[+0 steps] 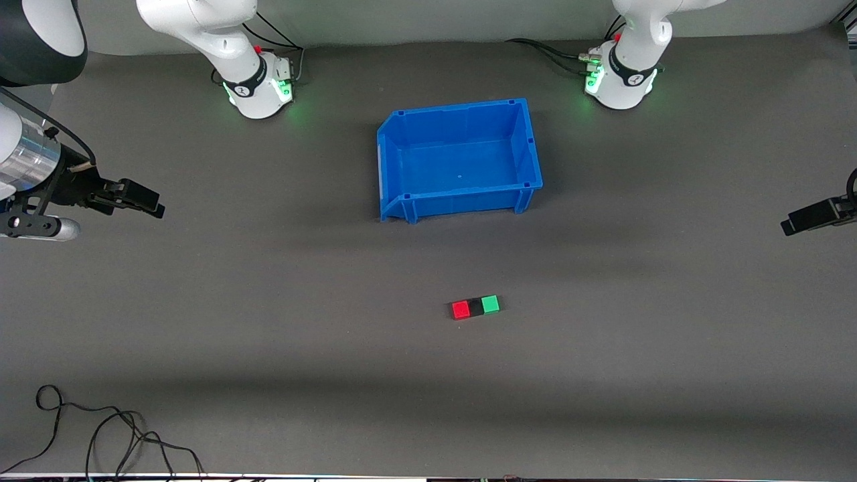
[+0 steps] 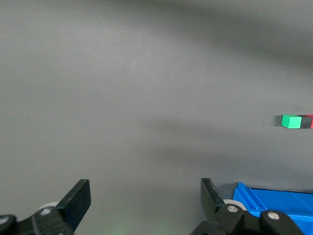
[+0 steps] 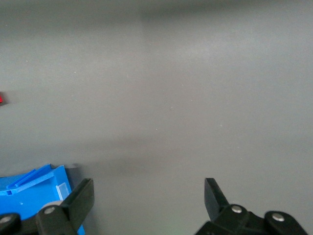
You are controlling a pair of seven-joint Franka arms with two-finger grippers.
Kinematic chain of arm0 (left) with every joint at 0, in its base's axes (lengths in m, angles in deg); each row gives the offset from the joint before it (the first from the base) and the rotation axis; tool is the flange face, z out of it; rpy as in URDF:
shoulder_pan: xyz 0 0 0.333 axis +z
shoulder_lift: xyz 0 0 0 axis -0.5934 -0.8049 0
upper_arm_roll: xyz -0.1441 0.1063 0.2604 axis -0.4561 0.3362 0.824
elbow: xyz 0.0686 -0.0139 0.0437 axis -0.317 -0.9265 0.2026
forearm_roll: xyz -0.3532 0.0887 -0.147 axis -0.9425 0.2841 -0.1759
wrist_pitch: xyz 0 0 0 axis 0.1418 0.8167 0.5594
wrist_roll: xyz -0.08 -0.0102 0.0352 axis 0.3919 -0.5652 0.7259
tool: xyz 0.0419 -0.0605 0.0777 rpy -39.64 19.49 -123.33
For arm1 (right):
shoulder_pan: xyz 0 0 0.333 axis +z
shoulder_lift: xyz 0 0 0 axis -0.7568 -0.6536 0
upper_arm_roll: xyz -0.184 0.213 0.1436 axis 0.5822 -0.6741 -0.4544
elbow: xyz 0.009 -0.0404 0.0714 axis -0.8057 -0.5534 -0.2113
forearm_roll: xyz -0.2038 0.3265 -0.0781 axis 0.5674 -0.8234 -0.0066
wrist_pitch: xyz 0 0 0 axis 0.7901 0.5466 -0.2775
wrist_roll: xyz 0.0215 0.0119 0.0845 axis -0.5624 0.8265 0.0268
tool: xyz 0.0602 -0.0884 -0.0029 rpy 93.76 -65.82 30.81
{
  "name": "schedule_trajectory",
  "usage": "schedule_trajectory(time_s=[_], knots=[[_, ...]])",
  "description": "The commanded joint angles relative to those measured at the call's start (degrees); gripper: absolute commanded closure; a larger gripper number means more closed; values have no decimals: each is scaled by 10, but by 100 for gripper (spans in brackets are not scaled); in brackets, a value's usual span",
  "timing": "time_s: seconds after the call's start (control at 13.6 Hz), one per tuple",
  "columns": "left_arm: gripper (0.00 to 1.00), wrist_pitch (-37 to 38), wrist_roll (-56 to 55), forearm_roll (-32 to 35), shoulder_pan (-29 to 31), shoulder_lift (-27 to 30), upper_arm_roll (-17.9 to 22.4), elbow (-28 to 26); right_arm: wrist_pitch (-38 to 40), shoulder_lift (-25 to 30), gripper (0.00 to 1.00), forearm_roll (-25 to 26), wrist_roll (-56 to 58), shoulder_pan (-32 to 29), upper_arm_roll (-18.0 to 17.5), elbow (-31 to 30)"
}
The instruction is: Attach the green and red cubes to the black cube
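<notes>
Both my tools, left tool [image 1: 797, 226] and right tool [image 1: 150, 204], hang open and empty at the bench [image 1: 268, 348] ends, well apart from the red cube [image 1: 460, 310], black cube [image 1: 476, 307] and green cube [image 1: 491, 304], which touch in a row, so I judge the joining done and need only wait.

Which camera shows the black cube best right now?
The front view: the black cube sits fully visible between the red cube and green cube. The left wrist view shows it near the picture's right edge; the right wrist view misses it.

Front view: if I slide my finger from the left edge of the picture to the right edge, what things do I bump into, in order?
Right gripper, open → blue bin → red cube → black cube → green cube → left gripper, open. The three cubes sit touching in a row, nearer the camera than the bin.
</notes>
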Motion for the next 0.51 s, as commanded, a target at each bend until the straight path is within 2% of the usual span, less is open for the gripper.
schedule_trajectory(time_s=[0.0, 0.15, 0.44], knots=[[0, -58, 48, 11, -9, 80, 5, -103, 15, -11, 0, -11, 5, -9, -7, 23], [0, -84, 71, 14, -8, 100, 5, -138, 15, -11, 0, -10, 5, -11, -8, 24], [0, -80, 64, 14, -10, 93, 6, -136, 15, -11, 0, -5, 5, -7, -7, 20]])
